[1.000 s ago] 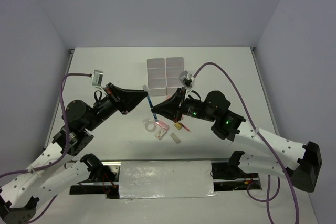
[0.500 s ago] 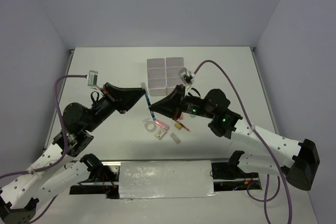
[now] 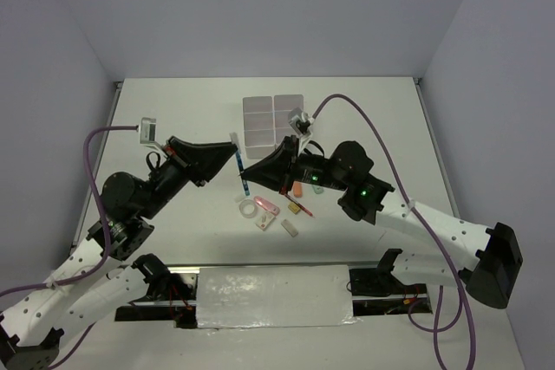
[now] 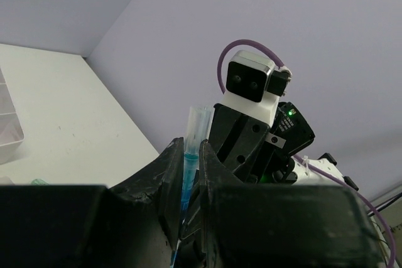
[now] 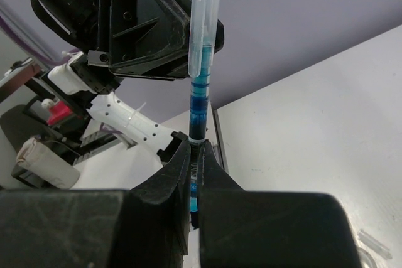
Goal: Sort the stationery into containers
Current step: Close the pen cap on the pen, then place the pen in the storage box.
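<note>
right gripper [image 5: 196, 155]: squeezed tight on blue pen [image 5: 199, 95], low down | pen: stands straight up, clear cap on top | left gripper [image 5: 176, 36]: black, just behind cap | table [image 5: 326, 111]: white, right

**Top view.** The blue pen [image 3: 244, 178] shows almost whole, even where the left gripper [image 3: 236, 153] and right gripper [image 3: 249, 172] clamp it. The containers [image 3: 260, 114] lose their near right corner behind the right wrist camera [image 3: 300, 120], and their contents are too small to tell. An orange item [image 3: 297, 188] and a green item [image 3: 317, 188] lie partly under the right arm [image 3: 434, 227].

**Left wrist view.** The pen's lower end is hidden between the fingers [image 4: 157, 180], and one container is cut off by the left edge.

**Right wrist view.** A clear item [image 5: 370, 243] is blurred and cut off at the corner.
</note>
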You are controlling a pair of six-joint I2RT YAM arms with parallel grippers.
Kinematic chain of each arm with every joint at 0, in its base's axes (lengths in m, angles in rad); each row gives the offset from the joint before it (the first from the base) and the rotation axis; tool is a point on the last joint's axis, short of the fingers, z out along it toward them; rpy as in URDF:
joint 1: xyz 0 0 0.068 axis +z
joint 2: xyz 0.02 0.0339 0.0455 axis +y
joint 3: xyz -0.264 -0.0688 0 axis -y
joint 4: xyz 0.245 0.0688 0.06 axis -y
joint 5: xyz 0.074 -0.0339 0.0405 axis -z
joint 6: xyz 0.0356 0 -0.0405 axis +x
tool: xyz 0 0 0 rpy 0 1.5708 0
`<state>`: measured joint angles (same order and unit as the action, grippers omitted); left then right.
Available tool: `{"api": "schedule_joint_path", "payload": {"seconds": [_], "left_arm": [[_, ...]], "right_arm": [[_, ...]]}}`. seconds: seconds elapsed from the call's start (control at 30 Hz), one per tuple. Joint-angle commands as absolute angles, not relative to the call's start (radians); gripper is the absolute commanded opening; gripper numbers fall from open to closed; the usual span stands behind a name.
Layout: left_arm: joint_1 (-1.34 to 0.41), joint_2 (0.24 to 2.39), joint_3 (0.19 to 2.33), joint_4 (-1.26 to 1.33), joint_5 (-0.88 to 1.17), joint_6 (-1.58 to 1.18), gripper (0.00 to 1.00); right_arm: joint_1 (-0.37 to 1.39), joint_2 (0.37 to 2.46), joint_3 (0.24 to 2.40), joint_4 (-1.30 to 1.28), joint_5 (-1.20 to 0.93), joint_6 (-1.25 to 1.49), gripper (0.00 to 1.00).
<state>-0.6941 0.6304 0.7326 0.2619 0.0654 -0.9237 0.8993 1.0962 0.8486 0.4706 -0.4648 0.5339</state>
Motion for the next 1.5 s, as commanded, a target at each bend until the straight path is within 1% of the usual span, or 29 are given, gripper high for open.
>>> {"api": "schedule_joint_path", "payload": {"seconds": [0.0,0.1,0.17,0.23,0.33,0.4,0.43,0.5,0.53,0.6,0.67,0.7,0.73,0.77,0.9,1.0,1.03,1.07,1.13,1.17,1.27,1.33,1.4,1.43,1.47], "left_arm": [[-0.719,0.638,0.684,0.068,0.184,-0.943,0.00],[-0.721,0.632,0.690,0.058,0.178,-0.940,0.00],[-0.721,0.637,0.713,0.035,0.173,-0.922,0.00],[-0.721,0.647,0.771,-0.044,0.153,-0.893,0.00],[-0.721,0.647,0.827,-0.089,0.143,-0.833,0.01],[-0.721,0.644,0.845,-0.104,0.138,-0.818,0.09],[-0.721,0.643,0.857,-0.112,0.134,-0.810,0.18],[-0.721,0.638,0.867,-0.115,0.130,-0.795,0.25],[-0.721,0.638,0.868,-0.117,0.126,-0.793,0.30],[-0.721,0.632,0.870,-0.110,0.121,-0.792,0.36],[-0.721,0.624,0.877,-0.113,0.104,-0.788,0.39],[-0.721,0.620,0.882,-0.115,0.097,-0.785,0.44],[-0.721,0.620,0.888,-0.118,0.083,-0.778,0.46],[-0.721,0.618,0.905,-0.130,0.072,-0.775,0.55],[-0.721,0.618,0.953,-0.153,0.048,-0.746,0.62],[-0.721,0.609,0.985,-0.186,0.046,-0.726,0.71],[-0.721,0.604,0.992,-0.202,0.037,-0.719,0.76],[-0.721,0.594,1.009,-0.248,0.029,-0.713,0.86],[-0.721,0.580,1.017,-0.293,0.015,-0.687,0.92],[-0.721,0.566,1.022,-0.346,0.005,-0.667,0.97],[-0.721,0.537,1.013,-0.420,-0.061,-0.634,0.98],[-0.721,0.513,0.991,-0.485,-0.081,-0.589,0.99],[-0.721,0.494,0.967,-0.535,-0.110,-0.527,0.99],[-0.721,0.473,0.927,-0.543,-0.113,-0.496,0.99],[-0.721,0.460,0.901,-0.549,-0.132,-0.453,0.99]], "right_arm": [[0.888,1.080,0.991,0.707,-0.387,0.462,0.00],[0.888,1.092,0.983,0.716,-0.417,0.434,0.00],[0.888,1.109,0.988,0.709,-0.490,0.407,0.00],[0.891,1.115,0.968,0.722,-0.584,0.391,0.00],[0.894,1.106,0.916,0.733,-0.600,0.379,0.00],[0.894,1.098,0.885,0.735,-0.595,0.371,0.00],[0.896,1.092,0.878,0.735,-0.597,0.370,0.00],[0.896,1.086,0.865,0.733,-0.598,0.362,0.00],[0.896,1.082,0.862,0.729,-0.595,0.361,0.00],[0.896,1.078,0.858,0.718,-0.581,0.356,0.00],[0.894,1.080,0.854,0.718,-0.580,0.353,0.00],[0.894,1.086,0.853,0.721,-0.581,0.356,0.00],[0.894,1.089,0.850,0.736,-0.586,0.360,0.00],[0.896,1.092,0.845,0.741,-0.592,0.364,0.00],[0.894,1.089,0.835,0.741,-0.572,0.353,0.00],[0.893,1.077,0.819,0.683,-0.484,0.282,0.00],[0.894,1.074,0.816,0.660,-0.448,0.231,0.00],[0.891,1.074,0.816,0.640,-0.384,0.200,0.00],[0.879,1.080,0.821,0.592,-0.335,0.116,0.00],[0.880,1.092,0.822,0.574,-0.277,0.085,0.00],[0.865,1.117,0.781,0.633,-0.217,-0.041,0.00],[0.833,1.132,0.743,0.725,-0.196,-0.125,0.00],[0.786,1.178,0.736,0.793,-0.195,-0.144,0.00],[0.726,1.224,0.742,0.814,-0.207,-0.137,0.00],[0.697,1.250,0.741,0.889,-0.216,-0.130,0.00]]}}
